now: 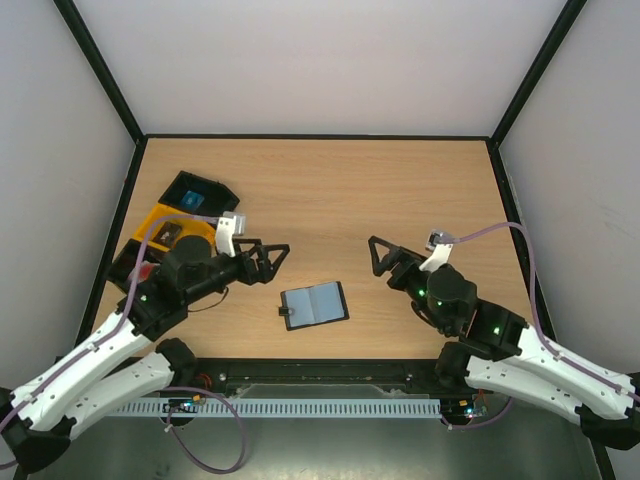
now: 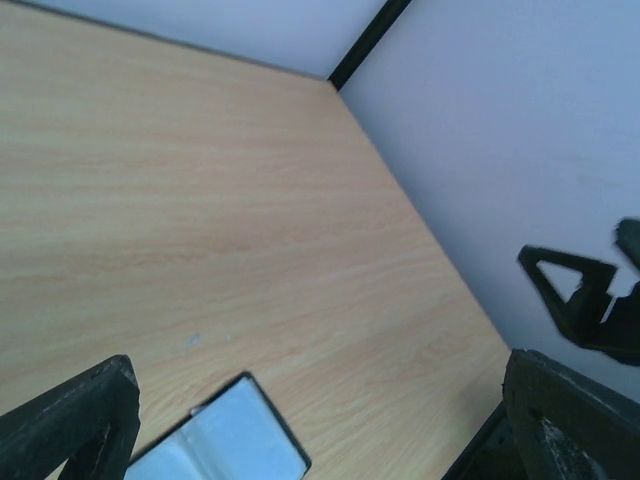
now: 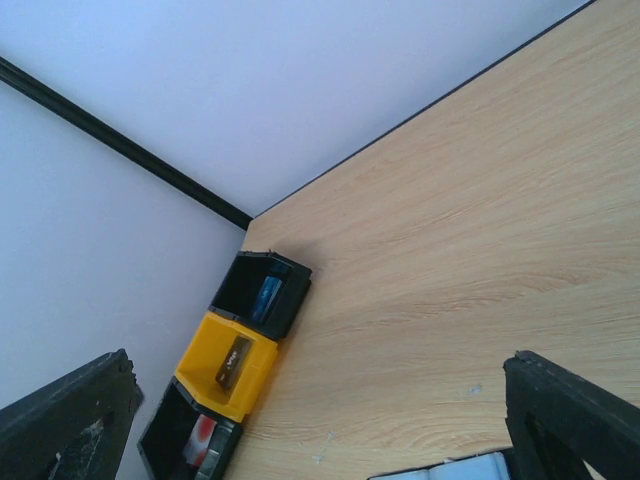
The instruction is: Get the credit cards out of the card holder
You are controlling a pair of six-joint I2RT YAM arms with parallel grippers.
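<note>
1. Top external view: the card holder lies open at the worktop's 6 o'clock.
2. The left gripper is at its 10 o'clock and the right gripper at 2 o'clock, both with fingers spread apart.
3. Both wrist views crop the card holder at the bottom edge, and its pockets are indistinct.

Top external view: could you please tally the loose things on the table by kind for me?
Open trays: 3 (far black tray, yellow tray, near black tray)
Credit cards: 3, one in each tray (blue card, dark card, red card)
Card holder: 1, lying open
Total: 7
</note>
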